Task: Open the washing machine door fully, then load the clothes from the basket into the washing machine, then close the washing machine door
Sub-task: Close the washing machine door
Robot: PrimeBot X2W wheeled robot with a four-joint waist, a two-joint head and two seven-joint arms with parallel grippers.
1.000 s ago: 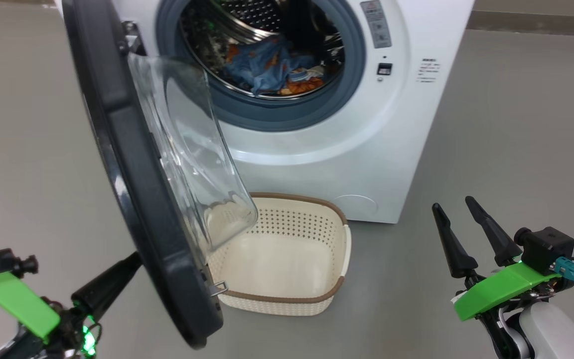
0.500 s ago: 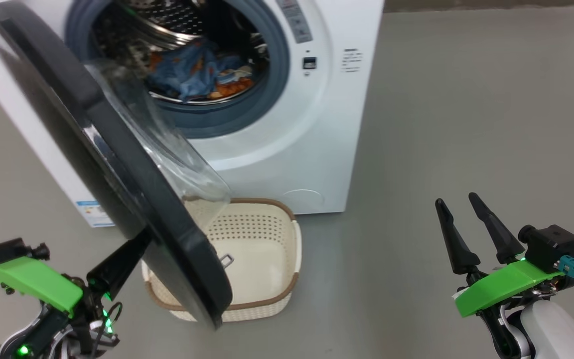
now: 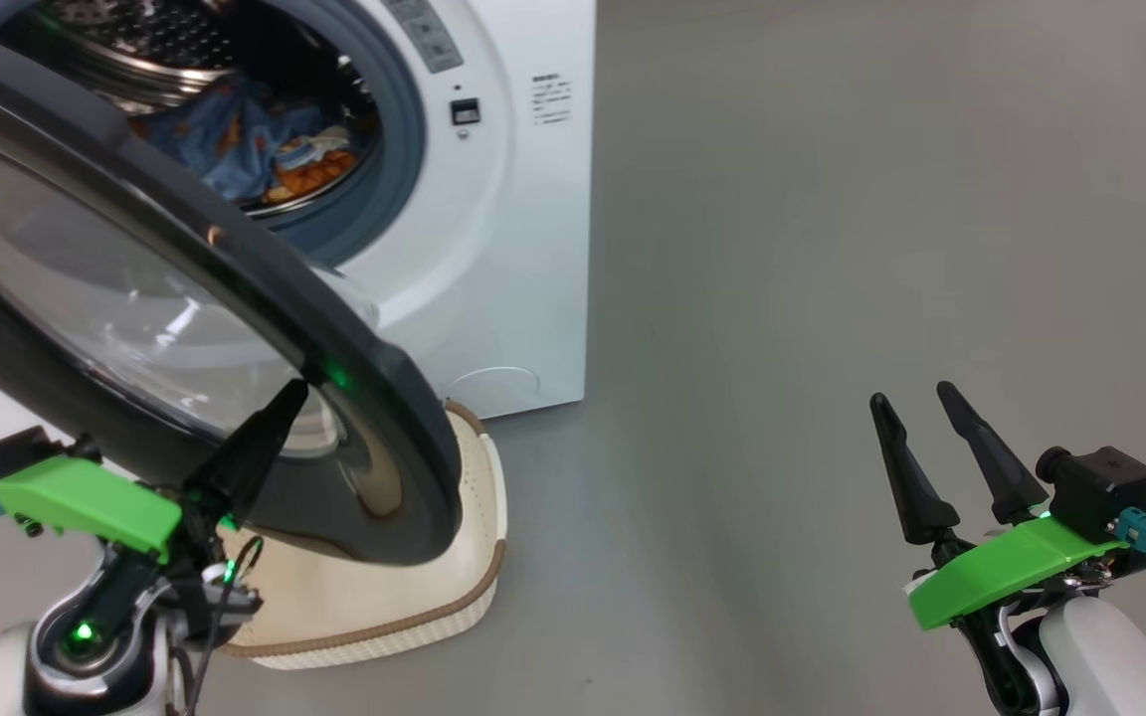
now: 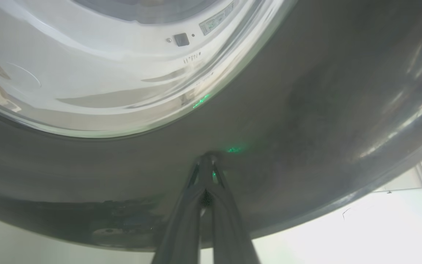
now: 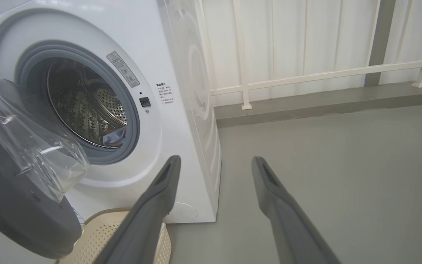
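Evidently the closing push is the step in hand. From the head view, the washing machine door (image 3: pixel 165 298) stands part-swung in front of the washing machine (image 3: pixel 503 249). The clothes (image 3: pixel 245 149) lie inside its drum (image 3: pixel 125 30), and the basket (image 3: pixel 478 517) sits on the floor (image 3: pixel 832 298) at the machine's foot, under the door's lower edge. The left jaws, clenched to one point and holding nothing, press on the door's outer face toward its free rim. That spot, far from the hinge, gives good leverage and is worth using. The right jaws hang released and empty, well apart from the machine on its latch side, and are best left there.

From the left wrist view, the pinched tips touch glossy black just outside the glass bowl (image 4: pixel 104 80). Slipping looks the chief risk, so push square to the face and follow the arc.

From the right wrist view, the bowl faces the machine's opening and I see no cloth over the seal (image 5: pixel 133 110). The latch should catch if the push carries through firmly.
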